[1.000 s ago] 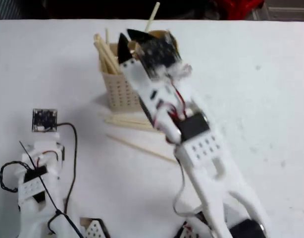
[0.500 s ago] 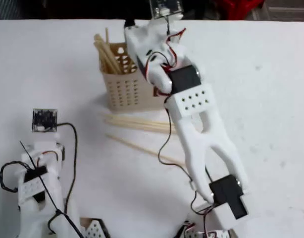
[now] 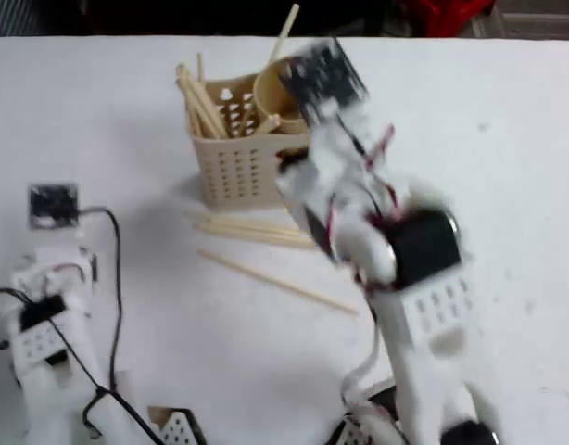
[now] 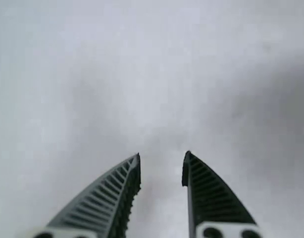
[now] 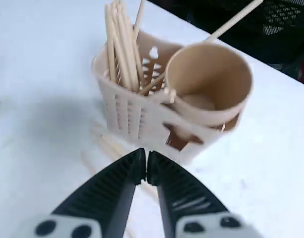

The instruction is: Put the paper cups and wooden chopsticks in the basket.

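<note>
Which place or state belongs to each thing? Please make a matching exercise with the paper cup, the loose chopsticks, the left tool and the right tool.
Things:
1. paper cup
2. loose chopsticks
3. left tool
4. right tool

Places or states:
A. shut
B. lying on the table
C. open
D. inside the basket

Pairs: 1-D, 2-B, 3-C, 4-A

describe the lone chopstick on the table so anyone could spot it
Find the basket at the far side of the table. Just in front of it a bunch of chopsticks lies side by side. The lone chopstick lies farther from the basket, by itself and slanted across the table.
</note>
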You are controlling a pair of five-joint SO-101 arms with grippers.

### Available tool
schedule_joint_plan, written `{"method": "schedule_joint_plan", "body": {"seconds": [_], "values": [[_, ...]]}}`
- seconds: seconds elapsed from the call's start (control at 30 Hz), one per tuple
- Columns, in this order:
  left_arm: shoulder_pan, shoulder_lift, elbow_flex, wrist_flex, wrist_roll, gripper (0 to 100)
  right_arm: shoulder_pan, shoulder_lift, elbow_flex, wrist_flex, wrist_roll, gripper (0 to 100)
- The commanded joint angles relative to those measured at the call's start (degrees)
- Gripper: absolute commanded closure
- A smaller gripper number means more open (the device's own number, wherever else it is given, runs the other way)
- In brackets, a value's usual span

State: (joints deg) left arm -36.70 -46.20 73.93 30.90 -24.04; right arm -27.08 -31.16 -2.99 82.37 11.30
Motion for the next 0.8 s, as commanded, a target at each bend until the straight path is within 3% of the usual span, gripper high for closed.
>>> {"method": "schedule_joint_plan", "body": {"seconds": [0.0,0.17,0.37,0.53,0.77], "values": [[-1.63,-1.27,-21.89,21.1,-2.99,84,0.04,-17.54,20.31,-2.95,5.19,98.1],[2.42,-0.92,-43.16,39.21,-3.52,80,8.04,-31.16,46.86,-10.59,11.96,98.1],[17.89,-0.75,-64.7,53.45,-1.67,80,19.47,-41.71,70.77,-20.44,16.79,98.1],[30.81,6.02,-77.98,55.91,3.25,79,24.4,-48.31,84.48,-26.24,17.49,98.1],[43.12,31.96,-102.07,55.56,6.77,79,26.95,-59.82,94.95,-29.85,17.58,97.9]]}}
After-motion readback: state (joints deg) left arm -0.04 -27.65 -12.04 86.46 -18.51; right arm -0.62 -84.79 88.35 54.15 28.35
